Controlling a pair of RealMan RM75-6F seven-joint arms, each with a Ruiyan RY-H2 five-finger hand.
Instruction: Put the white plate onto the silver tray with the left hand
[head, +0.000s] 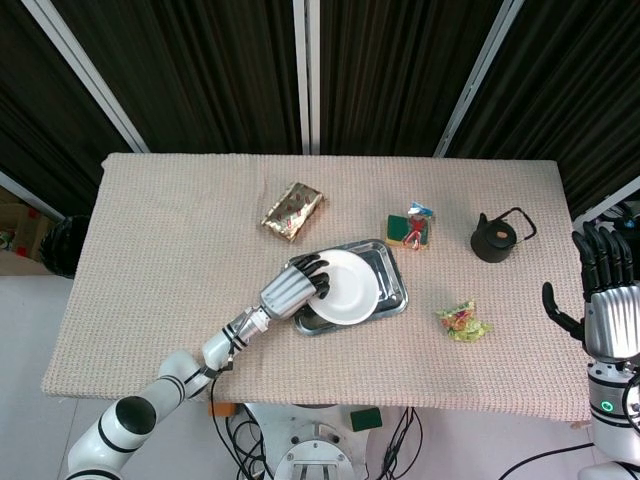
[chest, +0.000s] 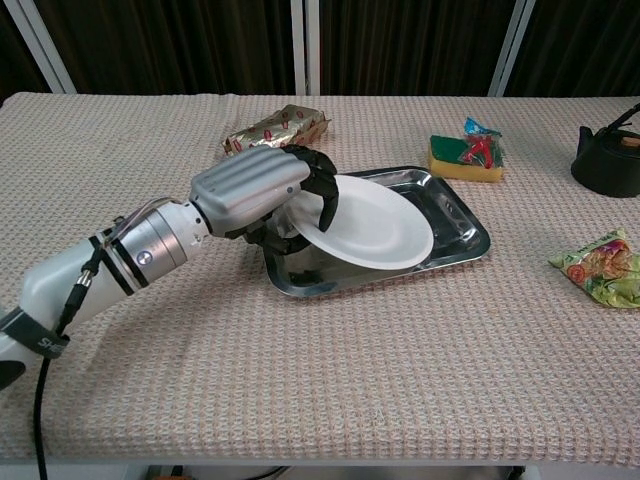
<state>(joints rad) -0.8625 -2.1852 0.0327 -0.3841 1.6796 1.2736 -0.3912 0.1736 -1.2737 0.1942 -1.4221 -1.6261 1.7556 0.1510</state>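
Note:
My left hand (head: 292, 288) (chest: 262, 192) grips the left rim of the white plate (head: 346, 287) (chest: 372, 223), fingers curled over its edge. The plate is tilted only slightly and lies low over the silver tray (head: 390, 281) (chest: 462, 240), covering most of it; whether its far edge touches the tray I cannot tell. My right hand (head: 606, 290) hangs off the table's right edge with fingers spread and nothing in it; it shows only in the head view.
A gold snack packet (head: 292, 210) (chest: 274, 128) lies behind the tray. A sponge with a wrapper (head: 410, 228) (chest: 466, 155) and a black kettle (head: 495, 237) (chest: 607, 158) stand to the right. A green-yellow snack bag (head: 461, 321) (chest: 603, 266) lies at the front right.

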